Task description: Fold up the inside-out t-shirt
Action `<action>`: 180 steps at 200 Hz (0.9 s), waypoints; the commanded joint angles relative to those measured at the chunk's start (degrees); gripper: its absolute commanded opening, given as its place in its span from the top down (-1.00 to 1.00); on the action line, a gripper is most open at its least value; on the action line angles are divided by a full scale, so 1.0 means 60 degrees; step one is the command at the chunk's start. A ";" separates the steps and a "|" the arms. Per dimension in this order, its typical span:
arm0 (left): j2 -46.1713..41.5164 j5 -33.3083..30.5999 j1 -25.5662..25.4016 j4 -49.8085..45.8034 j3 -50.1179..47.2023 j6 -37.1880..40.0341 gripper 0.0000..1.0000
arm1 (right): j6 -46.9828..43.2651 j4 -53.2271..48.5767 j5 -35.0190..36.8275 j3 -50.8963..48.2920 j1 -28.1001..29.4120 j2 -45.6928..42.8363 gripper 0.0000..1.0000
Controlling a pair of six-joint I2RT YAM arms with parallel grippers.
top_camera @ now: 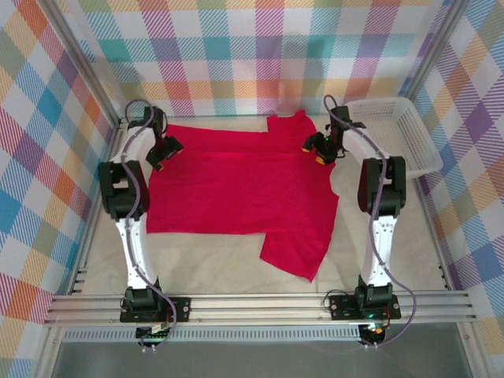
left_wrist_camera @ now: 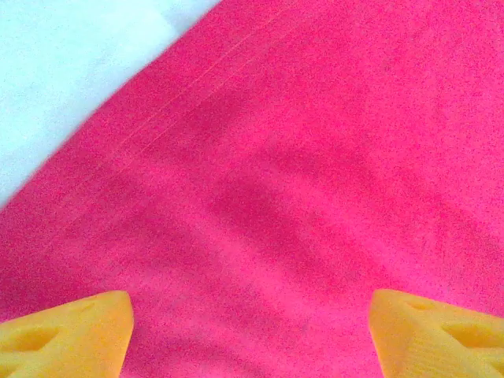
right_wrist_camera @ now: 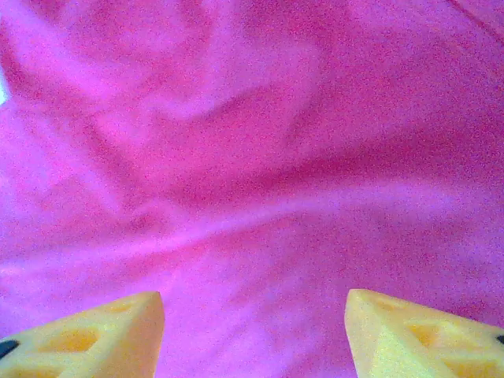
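Left gripper and right gripper — both spread wide, empty — hover over the t-shirt.

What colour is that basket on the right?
White; the basket shows best in the top external view.

Red t-shirt spread flat (faintly wrinkled), 2 sleeves rightward.

The crimson short-sleeved t-shirt is soft, matt knit cloth, faintly fuzzy and creased, with a stitched seam near one edge. The wedge-shaped yellow fingertips of the left pincer look like matt, grainy plastic. The pale bench is matt, the white lattice basket plastic, and the grey front rails dull metal.
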 commanded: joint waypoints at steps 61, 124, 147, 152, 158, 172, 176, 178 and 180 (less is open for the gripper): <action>-0.7634 -0.0055 0.1253 -0.0124 -0.7491 -0.0526 -0.05 | -0.0418 0.0930 0.0040 -0.6722 0.0849 -0.6827 -0.28; -0.7887 -0.0192 0.1672 0.1159 -1.0062 -0.1472 -0.08 | -0.0874 -0.0297 0.0777 -0.8326 0.0859 -0.8638 -0.29; -0.7431 -0.0178 0.1786 0.1563 -1.0154 -0.1453 -0.04 | -0.0793 -0.0178 0.0692 -0.8601 0.0852 -0.8789 -0.29; -0.7335 -0.0209 0.1805 0.1617 -1.0126 -0.1451 -0.04 | -0.0757 -0.0154 0.0663 -0.8619 0.0850 -0.8777 -0.29; -0.7209 -0.0253 0.1820 0.1656 -1.0086 -0.1456 -0.03 | -0.0740 -0.0129 0.0570 -0.8611 0.0850 -0.8748 -0.29; -0.6921 -0.0308 0.1856 0.1889 -1.0048 -0.1488 0.00 | -0.0714 -0.0146 0.0372 -0.8563 0.0863 -0.8661 -0.28; -0.6823 -0.0288 0.1864 0.2005 -1.0056 -0.1486 0.01 | -0.0722 -0.0196 0.0353 -0.8549 0.0862 -0.8640 -0.28; -0.6768 -0.0279 0.1872 0.2061 -1.0050 -0.1496 0.02 | -0.0730 -0.0231 0.0351 -0.8548 0.0864 -0.8638 -0.28; -0.6718 -0.0280 0.1878 0.2100 -1.0056 -0.1502 0.02 | -0.0732 -0.0277 0.0351 -0.8537 0.0864 -0.8627 -0.28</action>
